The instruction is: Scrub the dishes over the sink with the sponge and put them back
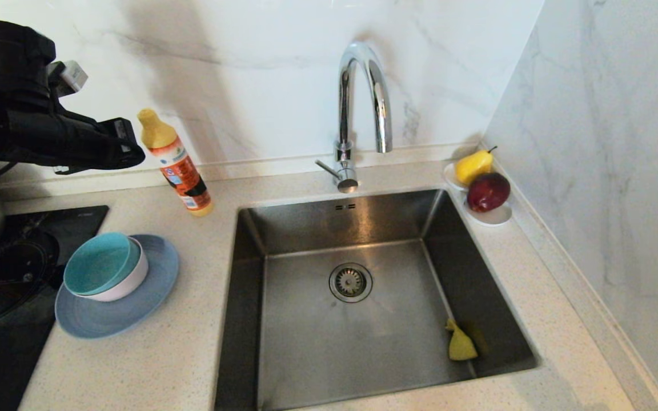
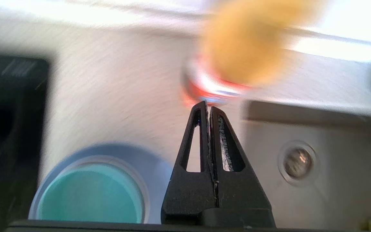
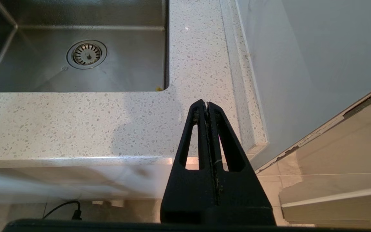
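Yellow sponge [image 1: 460, 344] lies in sink [image 1: 494, 297], near-right corner, long axis roughly toward back wall. Right claw [image 3: 207, 103] nearer it, closed, empty, parked off surface [image 3: 76, 122] edge. Left claw [image 2: 208, 104] closed, empty, raised by bottle [image 1: 177, 165], above dishes [image 1: 115, 282] stacked left of sink. Bottle label unreadable.

Both pincers [image 2: 208, 108] [image 3: 206, 104] closed, empty

A teal bowl [image 1: 100, 264] sat nested in a pale bowl [image 1: 129, 285] on a grey-blue plate [image 1: 135, 308] left of the steel sink [image 1: 306, 342]; the yellow sponge [image 1: 460, 344] lay inside.
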### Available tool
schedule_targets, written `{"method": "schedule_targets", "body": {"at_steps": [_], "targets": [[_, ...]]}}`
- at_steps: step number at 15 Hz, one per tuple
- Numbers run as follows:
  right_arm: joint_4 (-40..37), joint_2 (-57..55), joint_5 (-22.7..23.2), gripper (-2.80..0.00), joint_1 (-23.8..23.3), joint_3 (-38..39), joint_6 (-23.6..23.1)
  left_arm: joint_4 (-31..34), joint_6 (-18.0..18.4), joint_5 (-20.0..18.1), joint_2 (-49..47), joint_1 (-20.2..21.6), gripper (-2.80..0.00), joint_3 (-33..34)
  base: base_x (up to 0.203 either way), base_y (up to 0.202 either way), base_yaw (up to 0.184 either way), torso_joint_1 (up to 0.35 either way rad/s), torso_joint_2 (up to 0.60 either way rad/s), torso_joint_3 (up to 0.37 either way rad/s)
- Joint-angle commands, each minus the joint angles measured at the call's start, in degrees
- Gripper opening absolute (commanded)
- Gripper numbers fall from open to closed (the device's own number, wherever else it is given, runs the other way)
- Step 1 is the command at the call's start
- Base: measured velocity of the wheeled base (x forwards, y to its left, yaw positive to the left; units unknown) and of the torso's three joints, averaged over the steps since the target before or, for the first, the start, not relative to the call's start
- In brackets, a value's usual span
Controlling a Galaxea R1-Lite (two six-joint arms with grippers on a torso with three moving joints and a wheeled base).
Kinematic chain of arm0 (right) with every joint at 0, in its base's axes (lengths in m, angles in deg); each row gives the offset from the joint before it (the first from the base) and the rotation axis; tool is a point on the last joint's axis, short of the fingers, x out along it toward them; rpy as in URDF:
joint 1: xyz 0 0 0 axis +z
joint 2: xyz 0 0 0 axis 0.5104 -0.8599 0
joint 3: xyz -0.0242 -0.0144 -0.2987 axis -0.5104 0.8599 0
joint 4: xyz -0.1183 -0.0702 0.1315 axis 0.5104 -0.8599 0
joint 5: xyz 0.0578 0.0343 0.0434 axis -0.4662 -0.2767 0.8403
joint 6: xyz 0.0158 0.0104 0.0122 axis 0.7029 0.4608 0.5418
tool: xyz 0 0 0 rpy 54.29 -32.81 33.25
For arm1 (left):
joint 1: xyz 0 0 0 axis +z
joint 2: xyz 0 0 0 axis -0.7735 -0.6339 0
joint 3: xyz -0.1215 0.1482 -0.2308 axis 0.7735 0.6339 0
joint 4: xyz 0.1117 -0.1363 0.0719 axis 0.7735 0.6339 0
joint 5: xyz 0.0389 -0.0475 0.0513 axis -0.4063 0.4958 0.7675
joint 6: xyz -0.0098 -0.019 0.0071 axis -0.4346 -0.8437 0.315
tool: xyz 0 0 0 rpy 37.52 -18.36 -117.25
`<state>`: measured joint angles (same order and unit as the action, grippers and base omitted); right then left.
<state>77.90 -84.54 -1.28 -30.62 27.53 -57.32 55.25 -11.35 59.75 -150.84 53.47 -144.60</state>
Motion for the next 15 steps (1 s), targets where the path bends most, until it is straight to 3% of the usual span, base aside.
{"method": "schedule_targets", "body": {"at_steps": [1,4,9,11,15], "targets": [[0.00,0.10,0.10,-2.80,0.01,0.00,-0.02,-9.87,3.31,-3.49,8.39,-1.02,-2.80,11.18,0.000,0.000,0.000,0.000,0.00,0.000],[0.00,0.06,0.01,-2.80,0.01,0.00,-0.02,-18.80,5.01,-3.49,23.51,-1.60,-2.80,26.91,0.000,0.000,0.000,0.000,0.00,0.000],[0.00,0.04,0.01,-2.80,0.01,0.00,-0.02,-21.82,5.91,-1.31,58.49,-1.79,-2.80,47.55,0.000,0.000,0.000,0.000,0.00,0.000],[0.00,0.01,0.01,-2.80,0.01,0.00,-0.02,-18.17,6.19,-2.37,72.90,-1.84,-2.80,53.65,0.000,0.000,0.000,0.000,0.00,0.000],[0.00,0.10,0.01,-2.80,0.01,0.00,-0.02,-3.66,8.08,-7.88,96.70,-1.90,-2.80,65.54,0.000,0.000,0.000,0.000,0.00,0.000]]}}
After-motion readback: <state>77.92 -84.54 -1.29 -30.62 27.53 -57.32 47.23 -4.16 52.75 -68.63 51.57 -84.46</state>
